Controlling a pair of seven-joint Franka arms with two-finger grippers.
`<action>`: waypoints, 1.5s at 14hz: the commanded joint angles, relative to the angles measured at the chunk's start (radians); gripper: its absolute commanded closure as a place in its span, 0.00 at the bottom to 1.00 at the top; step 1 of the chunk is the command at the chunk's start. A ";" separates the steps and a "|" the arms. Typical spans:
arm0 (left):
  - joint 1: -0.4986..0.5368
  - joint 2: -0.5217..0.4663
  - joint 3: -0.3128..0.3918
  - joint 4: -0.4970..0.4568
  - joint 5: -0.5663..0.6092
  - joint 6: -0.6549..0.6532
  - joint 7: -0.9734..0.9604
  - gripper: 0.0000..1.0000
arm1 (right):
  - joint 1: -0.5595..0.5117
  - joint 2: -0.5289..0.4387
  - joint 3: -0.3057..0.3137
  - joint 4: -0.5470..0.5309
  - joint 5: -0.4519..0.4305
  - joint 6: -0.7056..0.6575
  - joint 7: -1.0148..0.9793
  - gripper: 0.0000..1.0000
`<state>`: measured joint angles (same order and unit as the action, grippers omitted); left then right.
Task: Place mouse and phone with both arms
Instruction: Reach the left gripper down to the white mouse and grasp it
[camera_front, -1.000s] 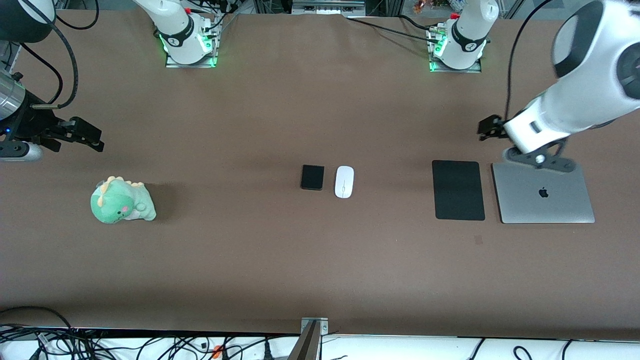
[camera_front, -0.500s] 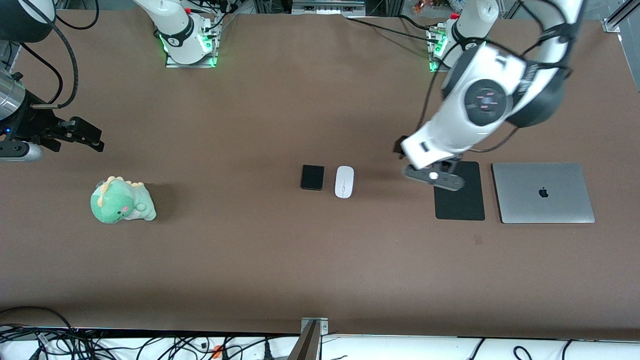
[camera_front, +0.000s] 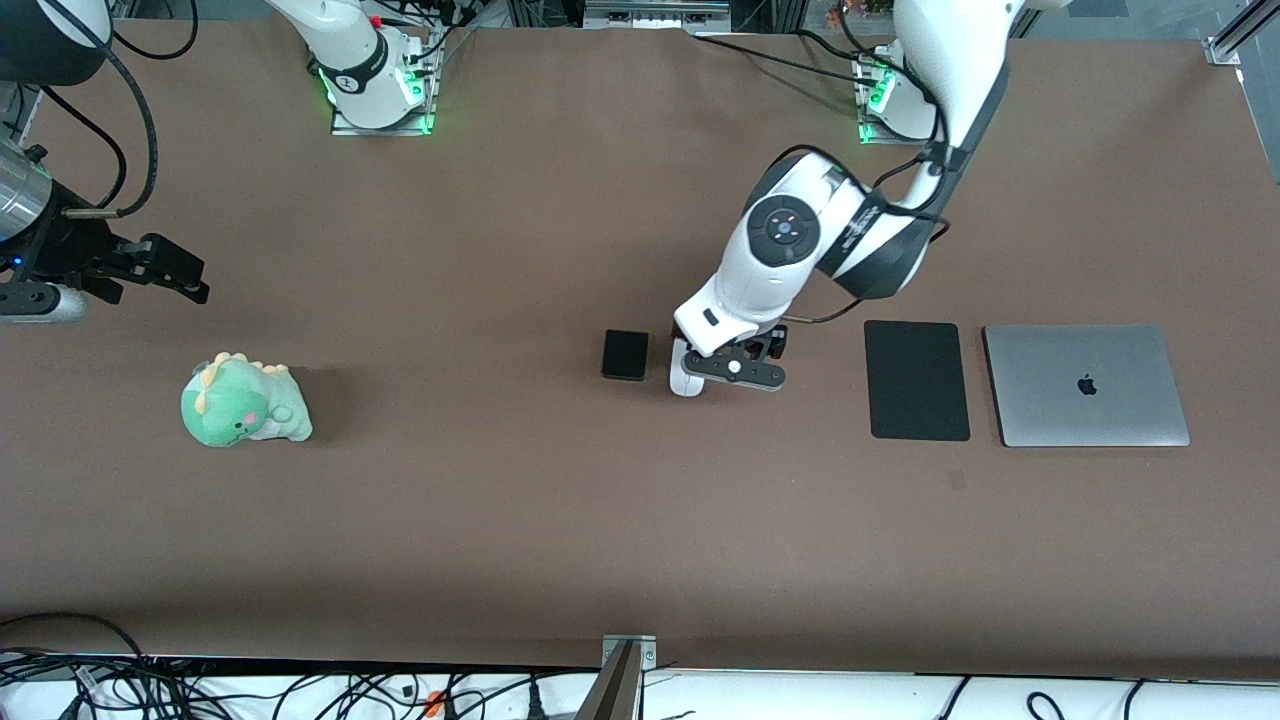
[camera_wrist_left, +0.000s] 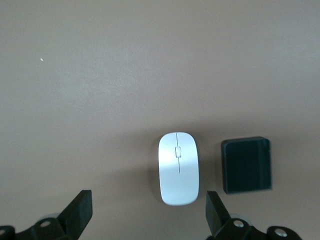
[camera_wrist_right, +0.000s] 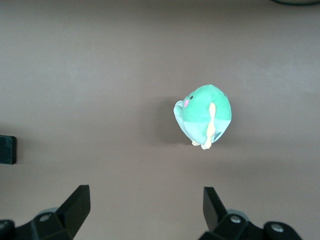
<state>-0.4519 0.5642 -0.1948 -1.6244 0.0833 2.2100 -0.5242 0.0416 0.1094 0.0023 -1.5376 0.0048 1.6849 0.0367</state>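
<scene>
Nearest the front camera among the objects: green plush dinosaur toy (camera_front: 245, 401) toward the right arm's end of the brown bench (camera_front: 520, 530); matte black rectangular mat (camera_front: 917, 380) and closed silver laptop (camera_front: 1086, 385) toward the left arm's end. None of these has shifted over the last second.

Mid-bench: small white glossy oval mouse (camera_wrist_left: 178, 168) with small flat black rectangular phone (camera_front: 625, 354) just beside it, apart, on the side toward the right arm's end. Both lie flat on the bench, unmoved.

Change: left arm has swung in from over the laptop, crossed the mat, and its left end effector (camera_wrist_left: 149, 212) now hangs directly over the mouse, partly covering it in the front view. Left wrist view shows the fingers spread wide, released, nothing between them, with the mouse just ahead of the gap.

Right end effector (camera_wrist_right: 144, 210) waits over the bench edge at the right arm's end, farther from the front camera than the dinosaur; fingers apart, empty, no motion in the last second.

Judgement: approach to the mouse is nearly done, and what remains is a descent and closure. Phone untouched; likely the right arm's job. No placement made yet.
</scene>
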 joint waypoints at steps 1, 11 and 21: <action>-0.048 0.061 0.012 -0.011 0.065 0.106 -0.118 0.00 | -0.002 -0.005 0.005 -0.004 -0.011 -0.008 0.005 0.00; -0.057 0.132 0.018 -0.127 0.167 0.347 -0.145 0.00 | 0.001 0.007 0.005 -0.006 -0.012 -0.010 0.000 0.00; -0.062 0.158 0.018 -0.132 0.168 0.385 -0.146 0.00 | 0.014 0.027 0.007 -0.007 -0.012 -0.027 -0.006 0.00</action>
<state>-0.5037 0.7216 -0.1824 -1.7547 0.2210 2.5741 -0.6489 0.0458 0.1308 0.0060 -1.5435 0.0048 1.6694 0.0353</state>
